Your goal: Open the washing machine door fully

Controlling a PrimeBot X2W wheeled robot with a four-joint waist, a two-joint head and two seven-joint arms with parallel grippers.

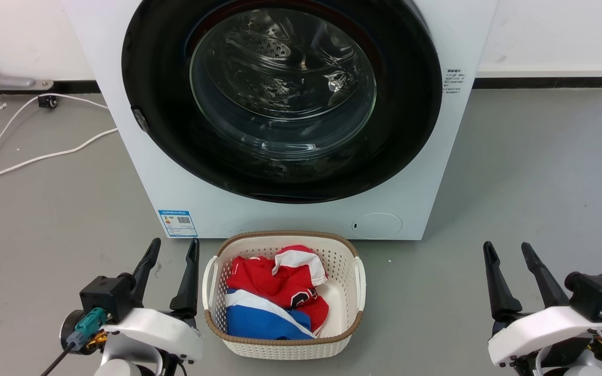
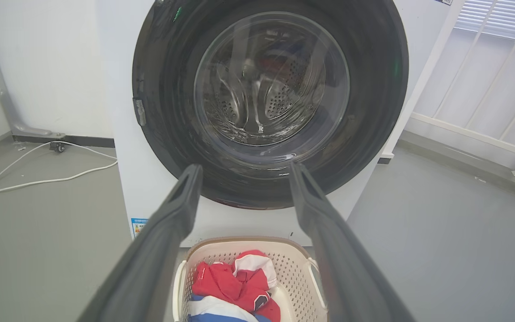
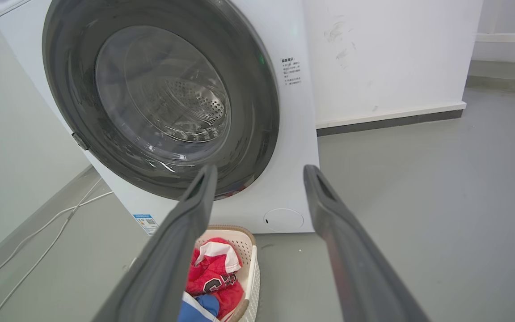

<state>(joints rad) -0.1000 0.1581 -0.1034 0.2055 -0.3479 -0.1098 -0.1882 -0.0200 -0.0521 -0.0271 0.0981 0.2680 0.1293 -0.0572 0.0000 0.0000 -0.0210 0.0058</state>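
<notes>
Left hand [image 1: 175, 243]: fingers spread wide, empty, touching nothing. Right hand [image 1: 506, 245]: same condition. The washing machine door [image 1: 282, 94] sits closed against the front of the washing machine [image 1: 139, 172], well ahead of both hands. The blue label [image 1: 178, 223] low on the front carries a QR code. Its text, and the print [image 1: 454, 83] beside the door, are too small to read.
</notes>
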